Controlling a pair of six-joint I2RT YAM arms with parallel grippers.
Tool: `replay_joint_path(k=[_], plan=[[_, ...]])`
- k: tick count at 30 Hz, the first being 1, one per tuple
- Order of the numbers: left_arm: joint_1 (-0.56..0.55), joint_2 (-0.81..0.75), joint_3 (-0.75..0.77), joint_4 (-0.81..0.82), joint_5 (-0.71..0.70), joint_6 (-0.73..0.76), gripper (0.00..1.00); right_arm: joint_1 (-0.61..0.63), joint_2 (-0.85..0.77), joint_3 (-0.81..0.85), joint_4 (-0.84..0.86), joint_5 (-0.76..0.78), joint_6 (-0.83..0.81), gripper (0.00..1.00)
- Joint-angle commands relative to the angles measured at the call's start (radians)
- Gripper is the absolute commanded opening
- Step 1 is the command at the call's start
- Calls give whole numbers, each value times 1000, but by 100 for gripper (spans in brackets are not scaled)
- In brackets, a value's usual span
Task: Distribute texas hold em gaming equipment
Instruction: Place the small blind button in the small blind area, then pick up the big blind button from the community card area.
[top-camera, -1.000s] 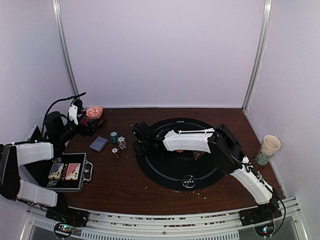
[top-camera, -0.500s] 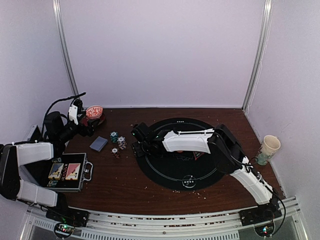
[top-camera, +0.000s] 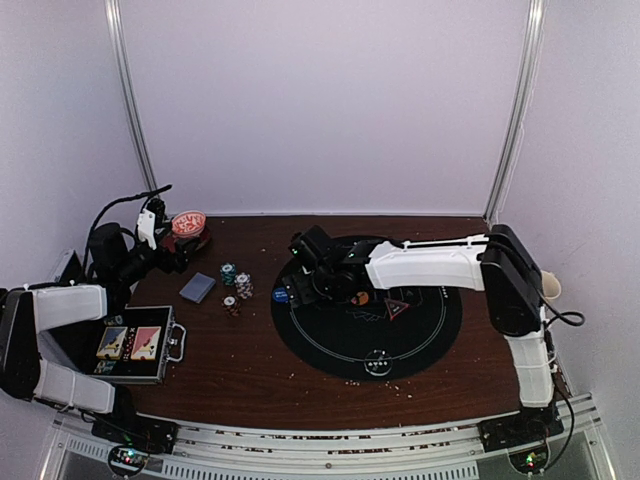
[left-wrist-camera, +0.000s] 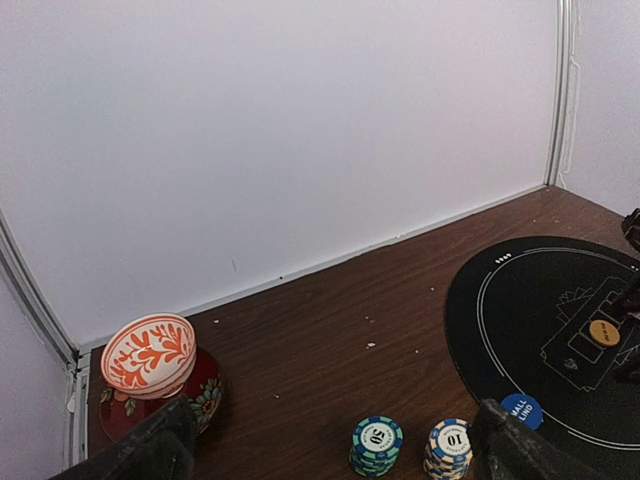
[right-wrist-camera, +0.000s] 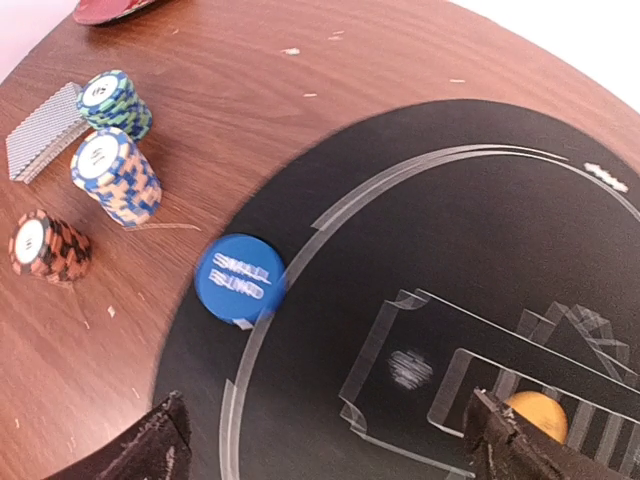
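Note:
My right gripper (top-camera: 308, 274) hangs open and empty over the left part of the round black mat (top-camera: 340, 350). Just ahead of it the blue "small blind" button (right-wrist-camera: 240, 280) lies flat on the mat's left rim, clear of both fingers. An orange button (right-wrist-camera: 540, 413) rests by the right finger, inside the mat's printed boxes. A red-triangle marker (top-camera: 397, 307) and a silvery marker (top-camera: 377, 362) also lie on the mat. Left of the mat stand teal (right-wrist-camera: 115, 103), white-blue (right-wrist-camera: 115, 175) and red (right-wrist-camera: 48, 245) chip stacks, beside the grey-blue cards (top-camera: 198, 288). My left gripper (left-wrist-camera: 330, 458) is open behind the chips.
A red bowl (left-wrist-camera: 205, 395) holding an orange-patterned piece stands at the back left by the wall. The open black case (top-camera: 135, 345) with two card packs lies at the near left. A paper cup (top-camera: 549, 284) shows partly behind my right arm. Crumbs dot the wood.
My right gripper has opened, left the blue button on the mat's left rim, and drawn back to the right and away from it. The left arm has not moved.

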Motion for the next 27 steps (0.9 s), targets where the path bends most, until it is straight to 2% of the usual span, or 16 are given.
replay_joint_path(k=[1, 8, 18, 27], plan=[[-6, 3, 16, 45, 8, -1, 98, -38, -125, -179, 16, 53, 17, 99], [-6, 2, 16, 43, 2, 0, 98, -99, -190, -376, 130, 22, 36, 100], [-5, 0, 17, 42, 5, 0, 98, -191, -146, -412, 192, -54, 48, 100], [-5, 7, 18, 43, 3, 2, 98, -194, -91, -387, 182, -101, 36, 95]])
